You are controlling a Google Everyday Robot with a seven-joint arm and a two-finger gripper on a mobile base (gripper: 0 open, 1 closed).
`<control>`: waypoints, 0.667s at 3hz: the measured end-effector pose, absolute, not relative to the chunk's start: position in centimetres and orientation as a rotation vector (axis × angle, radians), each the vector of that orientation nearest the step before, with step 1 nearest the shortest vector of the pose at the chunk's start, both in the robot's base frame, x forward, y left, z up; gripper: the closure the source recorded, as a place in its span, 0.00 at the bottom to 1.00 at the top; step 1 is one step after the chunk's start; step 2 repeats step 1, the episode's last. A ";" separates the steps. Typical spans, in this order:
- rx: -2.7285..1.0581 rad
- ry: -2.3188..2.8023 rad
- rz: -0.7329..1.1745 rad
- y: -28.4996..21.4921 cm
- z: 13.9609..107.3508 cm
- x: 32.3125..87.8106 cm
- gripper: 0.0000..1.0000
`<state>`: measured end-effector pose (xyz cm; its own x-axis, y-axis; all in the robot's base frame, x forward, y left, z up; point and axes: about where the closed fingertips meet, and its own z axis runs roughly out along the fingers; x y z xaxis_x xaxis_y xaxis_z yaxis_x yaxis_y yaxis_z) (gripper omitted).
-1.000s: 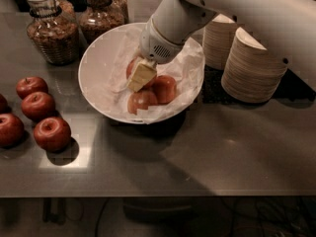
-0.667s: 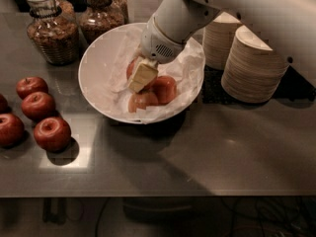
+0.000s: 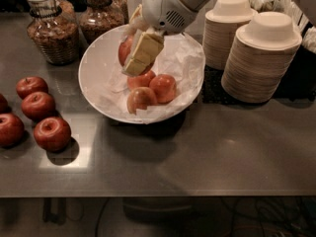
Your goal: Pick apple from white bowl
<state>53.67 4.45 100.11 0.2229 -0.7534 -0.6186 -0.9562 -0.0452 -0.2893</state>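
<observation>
The white bowl (image 3: pixel 95 63), lined with crinkled white paper, sits at the middle back of the steel table. My gripper (image 3: pixel 130 58) hangs over the bowl's left half, its beige fingers (image 3: pixel 144 51) closed around an orange-red apple (image 3: pixel 124 50) held just above the bowl's contents. The front finger covers most of that apple. Three more pale orange-red apples lie in the bowl below: one under the gripper (image 3: pixel 143 79), one to the right (image 3: pixel 163 87), and one with a pale patch (image 3: pixel 140 100).
Several dark red apples (image 3: pixel 51 133) lie on the table at the left. Two glass jars (image 3: pixel 51 29) stand behind the bowl on the left. Two stacks of beige paper bowls (image 3: pixel 259 58) stand at the right. The table's front edge runs near the bottom.
My gripper has risen up and slightly left out of the apple pile, carrying one apple with it. The other apples stay in the bowl.
</observation>
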 end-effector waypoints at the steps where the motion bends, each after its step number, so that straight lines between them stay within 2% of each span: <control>1: -1.845 1.578 0.396 4.5 100.1 53.7 1.00; 2: -1.845 1.578 0.396 4.5 100.1 53.7 1.00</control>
